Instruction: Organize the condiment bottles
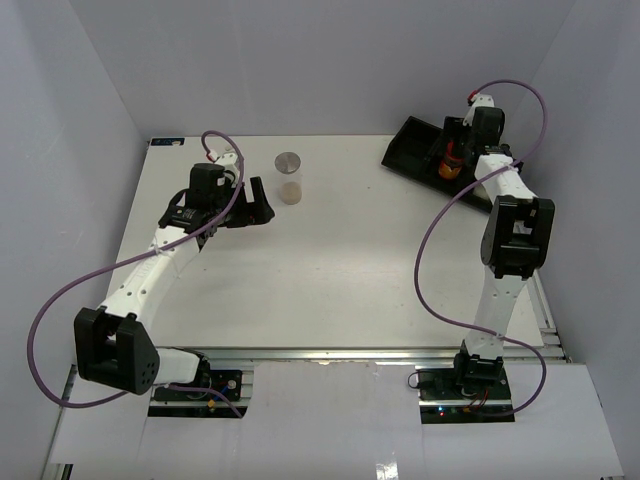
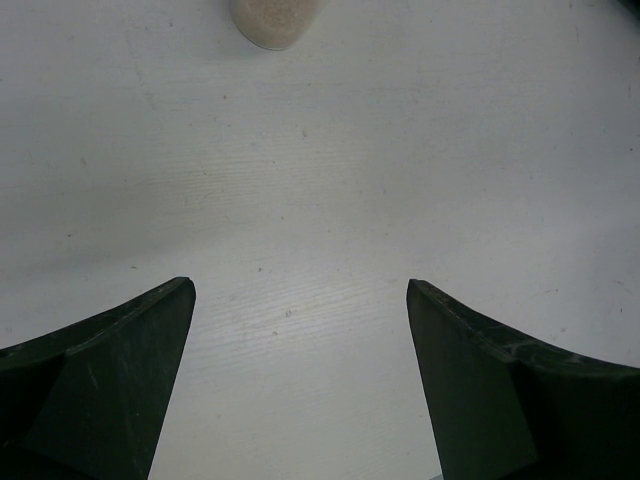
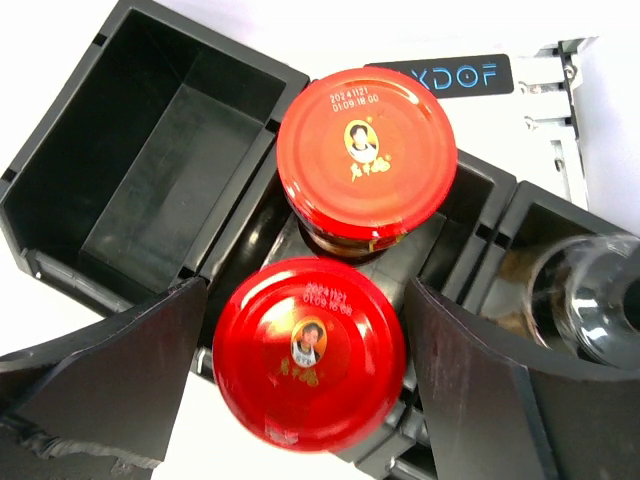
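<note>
Inside the middle compartment of the black tray (image 3: 150, 150), the near red-capped jar (image 3: 308, 365) stands just beside the far red-capped jar (image 3: 366, 158). The right gripper (image 3: 305, 285) straddles the near one; whether it grips, I cannot tell. Well apart, the left gripper (image 2: 300, 283) gapes wide over the table (image 2: 320, 150), near the grey-lidded jar (image 1: 288, 178).

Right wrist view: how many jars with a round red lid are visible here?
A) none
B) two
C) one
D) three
B: the farther red-lidded jar and the nearer red-lidded jar are the only two, both at the middle part of the black rectangular plastic tray.
</note>
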